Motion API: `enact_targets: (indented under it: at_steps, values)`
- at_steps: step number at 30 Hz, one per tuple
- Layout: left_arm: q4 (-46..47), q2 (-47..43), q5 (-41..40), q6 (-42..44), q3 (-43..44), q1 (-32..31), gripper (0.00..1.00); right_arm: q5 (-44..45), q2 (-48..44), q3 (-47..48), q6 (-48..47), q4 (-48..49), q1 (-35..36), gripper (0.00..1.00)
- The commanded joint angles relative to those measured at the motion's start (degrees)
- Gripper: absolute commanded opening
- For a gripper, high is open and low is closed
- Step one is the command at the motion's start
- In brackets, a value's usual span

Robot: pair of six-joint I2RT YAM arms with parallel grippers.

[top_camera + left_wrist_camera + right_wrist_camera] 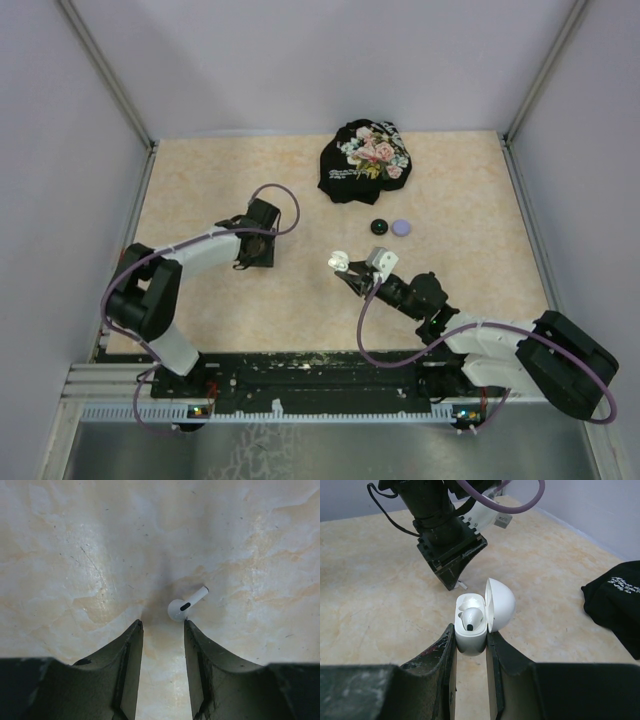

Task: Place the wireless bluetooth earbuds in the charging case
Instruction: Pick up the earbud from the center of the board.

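Note:
My right gripper (pixel 470 634) is shut on the white charging case (pixel 470 641) and holds it upright, well above the table. Its lid (pixel 501 604) is swung open to the right. One white earbud (pixel 472 618) sits in the case's near socket. A second white earbud (pixel 185 605) lies on the table, its round head just at my left gripper's right fingertip (pixel 188 626). My left gripper (pixel 162 625) stands open right behind it, with only bare table between the jaws. From above, the left gripper (pixel 254 258) is left of centre and the case (pixel 338 261) is at the middle.
A black floral cloth (pixel 365 160) lies crumpled at the back of the table. In front of it sit a small black puck (pixel 379 227) and a lavender puck (pixel 402 227), just beyond my right gripper (pixel 345 268). Grey walls close in the table on three sides.

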Motion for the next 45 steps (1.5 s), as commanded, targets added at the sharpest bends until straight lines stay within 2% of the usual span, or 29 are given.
enact_targets:
  at_steps: [1,7,14,27,36,45]
  values:
    - [-0.35,1.26,-4.55,-0.3,1.6,0.1,0.44,-0.93,-0.1,2.96,-0.14,2.23,0.52,0.0]
    - [-1.65,1.77,-9.38,-0.79,1.47,0.42,0.44,-0.86,-0.11,3.03,-0.13,2.06,0.55,0.0]
    - [0.77,1.7,-9.09,-1.76,1.4,1.67,0.43,-0.87,-0.13,3.29,-0.13,1.41,0.54,0.0]
    - [-0.69,-4.87,-1.79,-4.79,1.29,1.64,0.44,-0.92,-0.1,3.59,-0.05,0.85,0.63,0.0]
    - [-0.24,-0.97,1.22,-6.61,4.17,1.67,0.43,-1.18,-0.39,3.64,0.04,0.74,0.63,0.0]
    - [-0.22,3.51,1.8,-6.37,6.45,1.68,0.34,-1.15,-0.44,3.64,0.12,0.74,0.62,0.0]
